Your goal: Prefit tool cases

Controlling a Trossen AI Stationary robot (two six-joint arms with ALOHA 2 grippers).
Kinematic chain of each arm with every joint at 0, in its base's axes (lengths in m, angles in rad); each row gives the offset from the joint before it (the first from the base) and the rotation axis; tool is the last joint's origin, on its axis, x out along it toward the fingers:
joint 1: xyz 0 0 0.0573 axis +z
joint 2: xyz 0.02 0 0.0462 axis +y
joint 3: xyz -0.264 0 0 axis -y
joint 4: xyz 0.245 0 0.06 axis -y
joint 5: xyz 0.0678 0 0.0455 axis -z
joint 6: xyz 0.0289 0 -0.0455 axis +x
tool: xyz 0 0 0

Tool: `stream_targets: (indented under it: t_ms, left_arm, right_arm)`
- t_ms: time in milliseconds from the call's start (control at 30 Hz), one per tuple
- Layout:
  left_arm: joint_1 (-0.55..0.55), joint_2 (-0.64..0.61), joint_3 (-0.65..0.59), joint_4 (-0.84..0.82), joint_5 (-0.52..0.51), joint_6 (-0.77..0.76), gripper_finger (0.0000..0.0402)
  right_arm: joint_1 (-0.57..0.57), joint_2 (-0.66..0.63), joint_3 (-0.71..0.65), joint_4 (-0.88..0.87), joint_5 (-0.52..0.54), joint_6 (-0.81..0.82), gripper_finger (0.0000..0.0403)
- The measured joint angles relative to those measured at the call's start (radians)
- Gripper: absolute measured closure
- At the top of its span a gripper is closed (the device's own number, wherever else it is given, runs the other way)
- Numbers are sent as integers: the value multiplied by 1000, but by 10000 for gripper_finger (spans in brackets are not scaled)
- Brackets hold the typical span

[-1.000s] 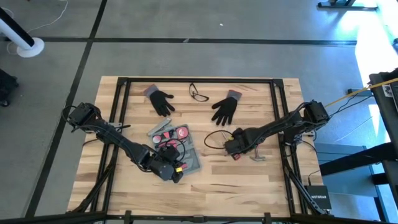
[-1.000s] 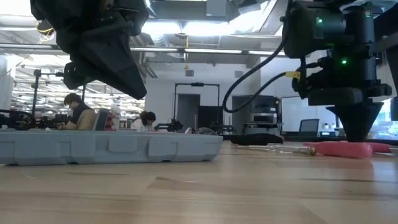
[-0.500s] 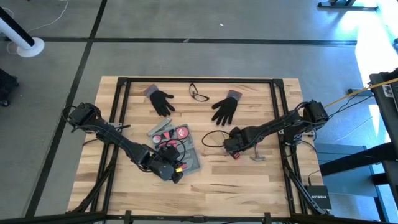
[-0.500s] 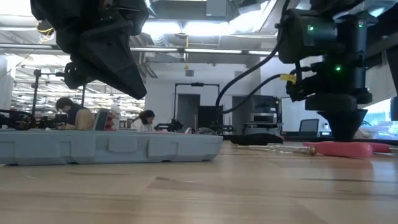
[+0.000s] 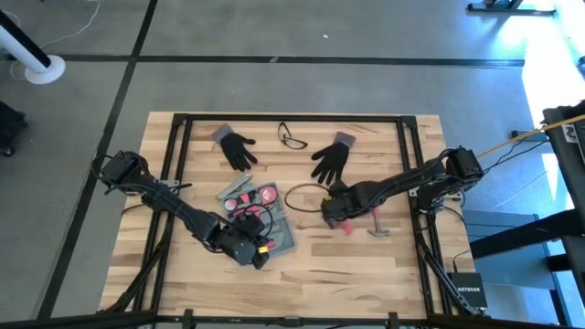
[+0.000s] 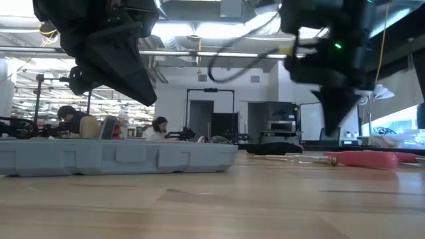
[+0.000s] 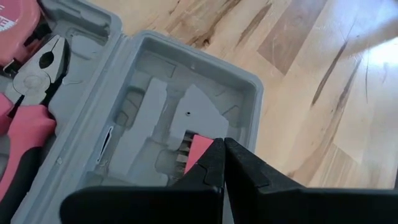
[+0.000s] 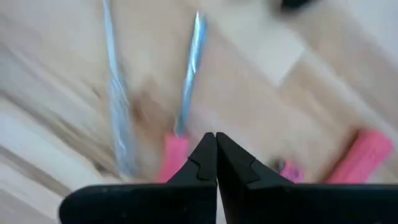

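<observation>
the left tool is hanging over the near end of the case, its fingers pressed together and pinching nothing. the case is lying open and flat on the tabletop, a bit left of the middle. in the left wrist view the case is showing empty tool-shaped holes, with pliers already sitting in one part and something red lying in a hole just past the fingertips.

farther right, the right tool is hanging low over the bare wood beside the case, fingers pressed together too and pinching nothing. in the right wrist view a pink-handled screwdriver is lying on the wood just ahead of it, and another pink handle is lying off to the side. two gloves and glasses are lying at the far edge.

the step looks like filling the case with the loose tools. next, the right tool probably needs to spread its fingers, go down on the screwdriver handle, pinch it, and carry it to an empty hole.
</observation>
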Motion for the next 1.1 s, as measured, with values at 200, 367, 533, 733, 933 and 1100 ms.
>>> stream_targets:
  t_ms: [200, 367, 533, 733, 933, 1100]
  left_arm:
    - [0, 0, 0, 0, 0, 16, 401]
    - [0, 0, 0, 0, 0, 18, 401]
    - [0, 0, 0, 0, 2, 15, 401]
    - [0, 0, 0, 0, 6, 16, 401]
    - [0, 0, 0, -1, 7, 17, 401]
    - [0, 0, 0, -1, 7, 18, 401]
  right_arm:
    - [-11, 27, -1, 123, -47, 9, 403]
    - [-16, 76, -37, 148, -141, 7, 403]
    - [-24, 77, -47, 157, -150, -1, 403]
    - [-33, 77, -47, 154, -135, -17, 403]
    - [-69, 77, -47, 152, -110, 14, 403]
    - [-123, 77, -47, 156, -95, 6, 403]
